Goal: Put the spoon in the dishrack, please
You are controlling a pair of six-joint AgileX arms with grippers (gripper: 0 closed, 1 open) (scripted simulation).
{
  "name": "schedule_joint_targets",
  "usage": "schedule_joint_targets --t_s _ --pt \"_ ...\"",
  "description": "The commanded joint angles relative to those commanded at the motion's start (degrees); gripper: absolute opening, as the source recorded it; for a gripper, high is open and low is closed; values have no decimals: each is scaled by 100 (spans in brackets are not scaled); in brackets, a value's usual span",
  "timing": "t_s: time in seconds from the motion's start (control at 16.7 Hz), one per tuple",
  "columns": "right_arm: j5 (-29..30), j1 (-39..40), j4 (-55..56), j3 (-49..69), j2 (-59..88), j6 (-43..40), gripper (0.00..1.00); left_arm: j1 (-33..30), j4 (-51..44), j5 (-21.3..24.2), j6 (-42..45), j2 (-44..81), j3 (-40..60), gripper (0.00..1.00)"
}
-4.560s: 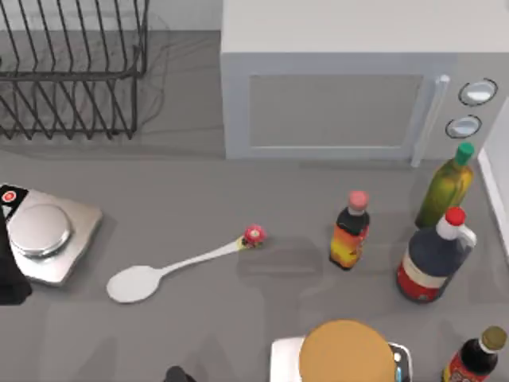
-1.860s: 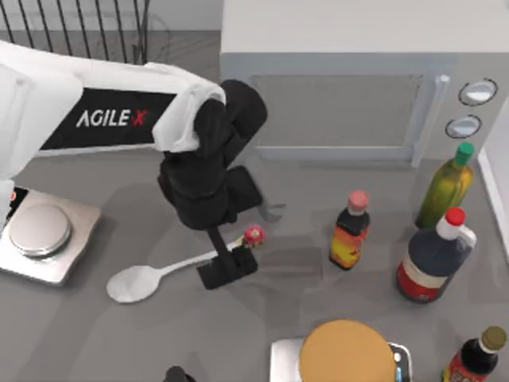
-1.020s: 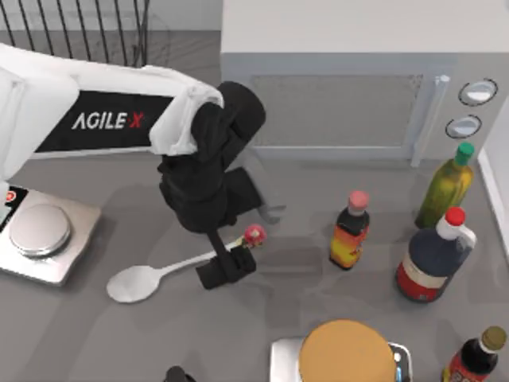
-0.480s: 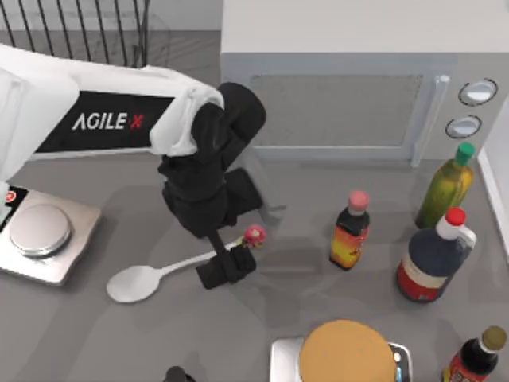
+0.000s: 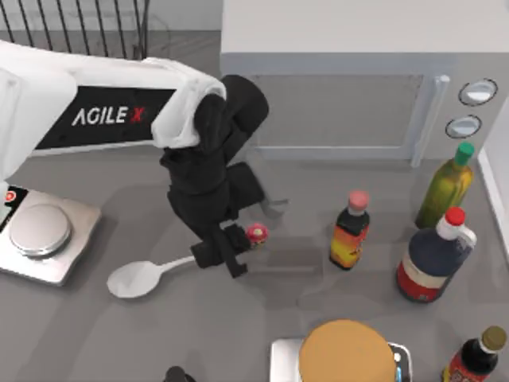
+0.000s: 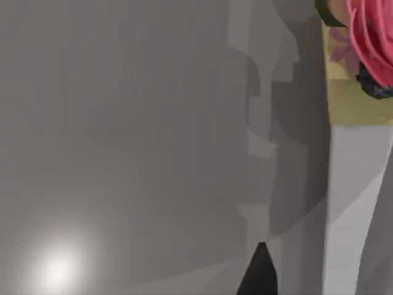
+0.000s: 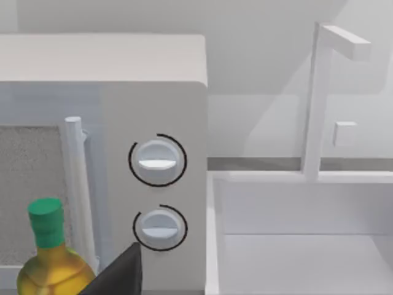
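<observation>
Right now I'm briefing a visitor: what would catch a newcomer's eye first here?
The left arm's black claw sits mid-table, closed on the handle of the white spoon near its pink knob. Behind stands a big white microwave, with bottles such as the dark sauce jug at the table's right.

The left pincer (image 5: 220, 258) has closed onto the spoon (image 5: 147, 275) handle.

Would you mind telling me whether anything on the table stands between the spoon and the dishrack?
Nothing on the table does. The spoon lies at front centre-left with the left gripper on its handle; the dishrack is at the back left. The scale sits left of that line, and the microwave and bottles stand to the right.
</observation>
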Motion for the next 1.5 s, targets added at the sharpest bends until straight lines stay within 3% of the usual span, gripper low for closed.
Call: schedule_joint_targets --t_s 0.18,0.54,0.78,1.2,1.5 --pt "0 0 0 0 0 0 100 -3 -765 -4 -6 -26 742 0" --pt "0 0 0 0 0 0 100 -33 -3245 -8 -15 -215 2816 0" --pt "0 0 0 0 0 0 100 -30 -4142 -5 -44 -405 3714 0" --pt "0 0 0 0 0 0 100 28 -4150 6 -69 -495 3744 0" --pt "0 0 0 0 0 0 100 710 -2997 200 -555 -1532 2949 0"
